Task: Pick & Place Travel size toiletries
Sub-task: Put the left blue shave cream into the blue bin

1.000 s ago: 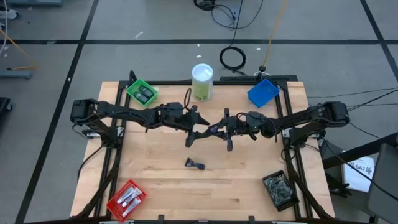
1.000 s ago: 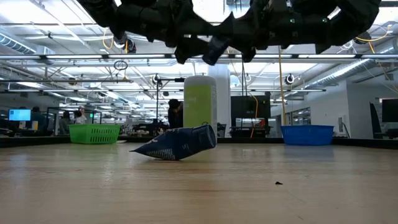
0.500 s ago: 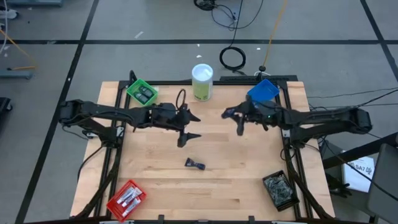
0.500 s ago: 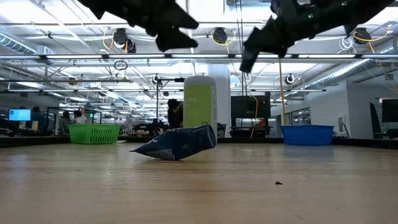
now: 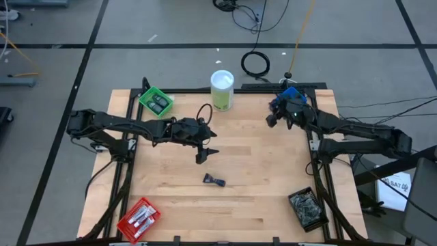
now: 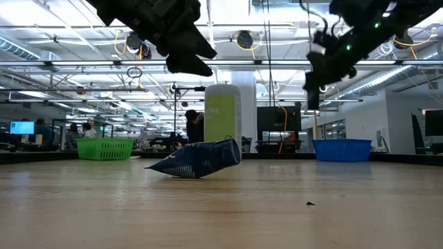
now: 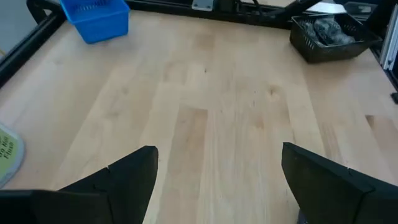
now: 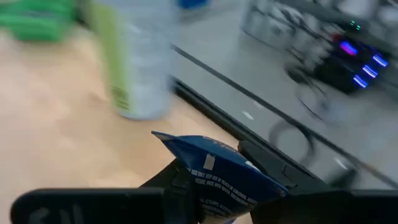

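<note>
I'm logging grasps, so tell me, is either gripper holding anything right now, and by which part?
The right gripper holds a blue-and-white tube by one end, near the blue bin. The left gripper is open and empty.

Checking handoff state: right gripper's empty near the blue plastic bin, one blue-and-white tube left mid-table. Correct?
Not quite. The right gripper is not empty: the right wrist view shows it shut on a blue-and-white tube. The rest holds: it is near the blue plastic bin, and another blue-and-white tube lies mid-table.
</note>
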{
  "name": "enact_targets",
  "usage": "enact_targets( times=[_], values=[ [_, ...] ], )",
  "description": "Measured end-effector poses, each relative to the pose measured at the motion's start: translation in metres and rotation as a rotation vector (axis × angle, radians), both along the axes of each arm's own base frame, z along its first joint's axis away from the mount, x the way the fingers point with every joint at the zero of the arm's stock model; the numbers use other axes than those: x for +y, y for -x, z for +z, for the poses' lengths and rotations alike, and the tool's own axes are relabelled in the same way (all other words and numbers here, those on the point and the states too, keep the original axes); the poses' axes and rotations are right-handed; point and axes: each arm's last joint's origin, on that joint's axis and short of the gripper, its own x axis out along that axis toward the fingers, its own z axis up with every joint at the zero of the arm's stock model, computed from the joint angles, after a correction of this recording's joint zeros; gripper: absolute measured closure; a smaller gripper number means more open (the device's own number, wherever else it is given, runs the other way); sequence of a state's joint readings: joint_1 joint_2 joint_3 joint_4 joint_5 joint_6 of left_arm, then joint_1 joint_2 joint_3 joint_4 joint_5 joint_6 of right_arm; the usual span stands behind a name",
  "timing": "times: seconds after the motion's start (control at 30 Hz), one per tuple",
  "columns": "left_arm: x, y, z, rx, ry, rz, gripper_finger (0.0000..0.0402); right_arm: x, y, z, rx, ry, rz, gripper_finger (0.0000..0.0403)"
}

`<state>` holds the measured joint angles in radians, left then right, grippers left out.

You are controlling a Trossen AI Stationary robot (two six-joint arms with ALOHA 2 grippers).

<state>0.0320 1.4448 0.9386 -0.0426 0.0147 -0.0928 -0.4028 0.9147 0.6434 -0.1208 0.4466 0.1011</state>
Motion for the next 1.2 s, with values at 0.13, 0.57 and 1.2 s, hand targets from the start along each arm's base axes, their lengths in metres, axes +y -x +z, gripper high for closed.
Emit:
enact_targets(
  times=[0.13,0.57,1.2],
  values=[
    [0.000,-0.003,-0.007,0.030,0.008,0.002,0.0066,-0.021,0.013,-0.012,0.100,-0.043,-0.173,0.0319],
    [0.000,-0.008,-0.019,0.071,0.015,0.026,0.0066,-0.067,0.038,-0.047,0.149,-0.072,-0.423,0.0319],
    [0.000,-0.009,-0.021,0.078,0.014,0.027,0.0066,-0.068,0.051,-0.073,0.068,-0.028,-0.473,0.0197]
  ],
)
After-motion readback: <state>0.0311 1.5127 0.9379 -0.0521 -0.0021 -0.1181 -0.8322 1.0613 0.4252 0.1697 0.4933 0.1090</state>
